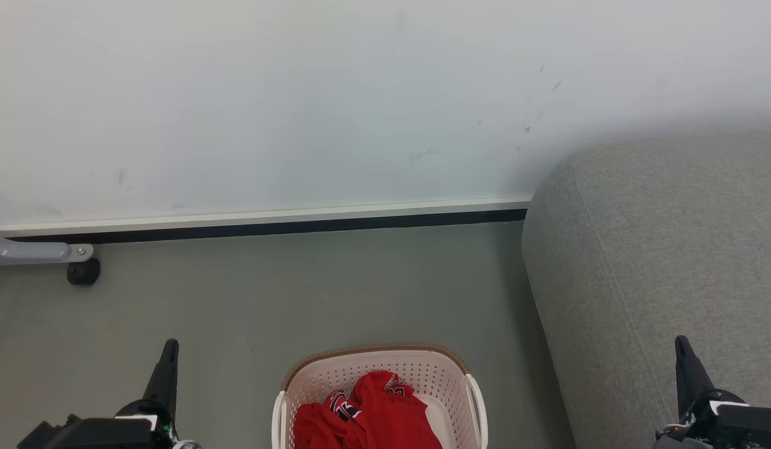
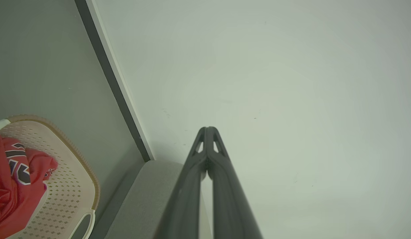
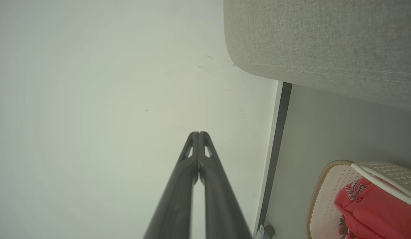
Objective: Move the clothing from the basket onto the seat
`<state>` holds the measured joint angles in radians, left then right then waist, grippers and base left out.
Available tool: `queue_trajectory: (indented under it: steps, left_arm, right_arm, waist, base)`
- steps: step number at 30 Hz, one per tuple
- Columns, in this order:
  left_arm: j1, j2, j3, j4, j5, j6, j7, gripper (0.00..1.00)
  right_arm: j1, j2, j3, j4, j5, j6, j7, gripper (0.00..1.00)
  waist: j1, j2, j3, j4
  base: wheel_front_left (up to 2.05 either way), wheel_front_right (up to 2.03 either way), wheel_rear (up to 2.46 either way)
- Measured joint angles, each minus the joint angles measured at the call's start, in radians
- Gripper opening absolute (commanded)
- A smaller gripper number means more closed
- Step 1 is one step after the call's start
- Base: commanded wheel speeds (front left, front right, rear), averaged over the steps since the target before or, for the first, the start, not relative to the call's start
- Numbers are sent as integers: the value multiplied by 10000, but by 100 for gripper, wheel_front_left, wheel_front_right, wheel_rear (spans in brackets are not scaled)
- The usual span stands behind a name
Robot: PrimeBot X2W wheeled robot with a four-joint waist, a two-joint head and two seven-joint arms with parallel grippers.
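Observation:
The cream perforated basket (image 1: 441,374) with a brown rim stands on the floor at the bottom centre of the head view. Red clothing (image 1: 373,418) with white and black trim lies bunched inside it. The grey fabric seat (image 1: 659,249) rises just right of the basket. My left gripper (image 1: 170,349) is shut and empty, well left of the basket. Shut and empty too, my right gripper (image 1: 681,346) is over the seat's front part. In the left wrist view the basket (image 2: 69,189) and clothing (image 2: 12,179) sit at lower left; the shut gripper (image 2: 208,130) points at the wall. The right wrist view has the gripper (image 3: 198,134), basket (image 3: 325,196), clothing (image 3: 374,209) and seat (image 3: 325,43).
A pale wall (image 1: 298,106) with a white and dark baseboard (image 1: 267,221) closes the far side. A grey metal leg with a black foot (image 1: 83,271) stands at the far left. Grey-green floor (image 1: 298,293) stretches between the basket and the wall.

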<state>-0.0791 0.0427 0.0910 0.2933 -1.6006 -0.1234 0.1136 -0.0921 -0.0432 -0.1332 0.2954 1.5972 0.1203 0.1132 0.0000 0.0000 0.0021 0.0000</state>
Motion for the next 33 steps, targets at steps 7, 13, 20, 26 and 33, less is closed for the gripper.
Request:
queue_trajectory:
  steps: [7,13,20,26,33]
  left_arm:
    - [0,0,0,0,0,0,0,0]
    - [0,0,0,0,0,0,0,0]
    - [0,0,0,0,0,0,0,0]
    - [0,0,0,0,0,0,-2,0]
    - [0,0,0,0,0,0,0,0]
  right_arm:
    - [0,0,0,0,0,0,0,0]
    - [0,0,0,0,0,0,0,0]
    - [0,0,0,0,0,0,0,0]
    - [0,0,0,0,0,0,0,0]
    - [0,0,0,0,0,0,0,0]
  waist:
    - [0,0,0,0]
    - [0,0,0,0]
    - [0,0,0,0]
    - [0,0,0,0]
    - [0,0,0,0]
  base:
    - [0,0,0]
    - [0,0,0]
    - [0,0,0]
    - [0,0,0]
    - [0,0,0]
